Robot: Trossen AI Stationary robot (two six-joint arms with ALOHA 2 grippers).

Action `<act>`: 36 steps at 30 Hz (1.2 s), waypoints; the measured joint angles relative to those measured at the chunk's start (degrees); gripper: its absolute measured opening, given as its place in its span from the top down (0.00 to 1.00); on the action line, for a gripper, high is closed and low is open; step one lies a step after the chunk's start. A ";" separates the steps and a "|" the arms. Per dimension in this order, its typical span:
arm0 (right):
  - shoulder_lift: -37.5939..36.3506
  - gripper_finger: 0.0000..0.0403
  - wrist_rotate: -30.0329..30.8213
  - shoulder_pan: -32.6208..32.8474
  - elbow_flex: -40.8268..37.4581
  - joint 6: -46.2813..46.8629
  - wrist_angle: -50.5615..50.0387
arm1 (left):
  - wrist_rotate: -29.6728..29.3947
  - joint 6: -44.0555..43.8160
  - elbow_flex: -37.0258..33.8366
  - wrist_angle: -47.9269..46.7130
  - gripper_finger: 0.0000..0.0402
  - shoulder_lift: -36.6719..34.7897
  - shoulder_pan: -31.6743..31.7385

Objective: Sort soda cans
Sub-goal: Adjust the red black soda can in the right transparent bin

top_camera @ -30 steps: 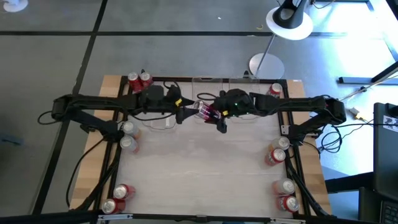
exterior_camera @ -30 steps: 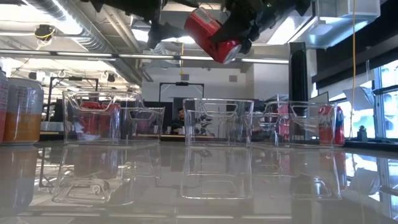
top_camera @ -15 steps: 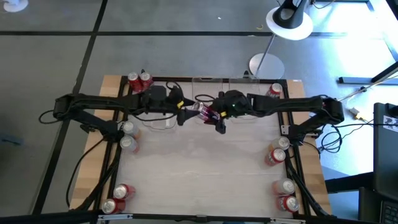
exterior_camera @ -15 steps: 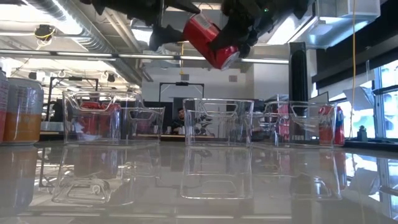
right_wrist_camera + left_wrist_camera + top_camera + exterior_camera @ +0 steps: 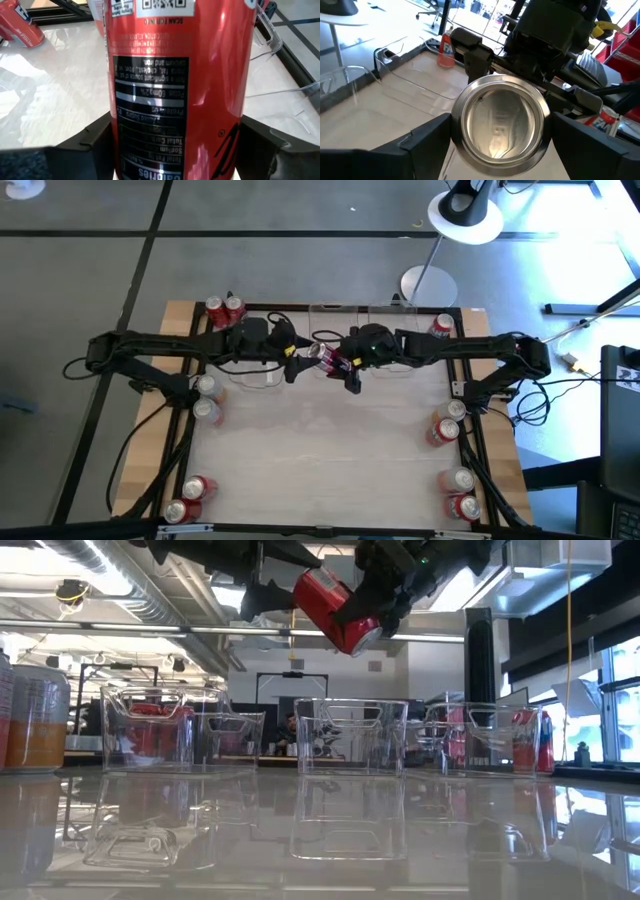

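Note:
A red soda can [image 5: 335, 608] hangs tilted in the air over the far middle of the table, between my two grippers. My right gripper [image 5: 340, 364] is shut on the can's side. My left gripper [image 5: 300, 363] faces the can's silver end [image 5: 500, 127] and stands open, one finger on either side of that end. Other soda cans rest on the table's edges: a red pair [image 5: 225, 308] at the far left, one [image 5: 443, 326] at the far right, a silver pair [image 5: 207, 398] on the left. My right gripper pinches the can's red side wall [image 5: 175, 100] between its two fingers [image 5: 95, 142], which lie across the can. The can is lifted clear of the table and tilted. My left gripper's fingers [image 5: 430, 145] stand close beside the can's silver end; I cannot tell whether they touch it.
Clear plastic bins [image 5: 350, 735] [image 5: 150, 730] [image 5: 480, 740] stand in a row along the far side below the held can. More cans lie at the right edge [image 5: 445, 425], near right [image 5: 460, 495] and near left [image 5: 190, 500] corners. The table's middle [image 5: 320, 450] is bare.
My left gripper has rolled a little about the line it points along, staying around the can's end. The can has stayed in the air in my right gripper.

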 joint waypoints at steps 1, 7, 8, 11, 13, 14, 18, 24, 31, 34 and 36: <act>0.00 0.29 -0.02 0.02 0.00 0.00 0.12 | -0.02 -0.02 0.00 -0.07 0.21 -0.01 -0.10; 0.07 0.29 -0.85 0.10 0.11 0.03 1.37 | -0.04 2.01 0.00 0.66 0.11 0.04 -1.22; 0.24 0.29 -0.96 0.11 0.14 0.01 1.57 | 0.10 2.18 0.00 0.67 0.09 0.04 -1.25; 1.19 0.29 -0.81 0.11 0.20 -0.04 2.00 | -0.15 0.14 0.00 1.08 0.04 0.09 -1.24; 1.89 0.29 -0.88 0.11 0.22 0.06 2.46 | -0.51 -1.63 -0.02 1.00 0.03 0.09 -1.28; 2.16 0.29 -1.02 0.11 0.22 0.09 2.51 | -0.65 -1.70 -0.02 0.50 0.02 0.09 -1.42; 2.32 0.29 -1.41 0.15 0.20 0.48 2.67 | -0.42 -0.58 -0.02 -4.08 0.02 0.02 -1.87; 2.32 0.29 -3.03 0.08 0.17 1.08 4.57 | -1.87 -0.42 -0.26 -4.35 0.02 0.17 -2.68; 2.29 0.29 -7.03 0.25 0.08 1.23 5.35 | -3.01 -0.52 -0.28 -4.53 0.02 0.76 -1.88; 2.45 0.29 -7.53 0.51 0.07 1.06 6.39 | -1.31 -0.25 -0.28 -3.90 0.03 0.88 -1.86; 2.83 0.29 -8.26 0.76 0.07 1.27 7.47 | 0.11 -0.18 -0.28 -2.21 0.06 1.09 -1.84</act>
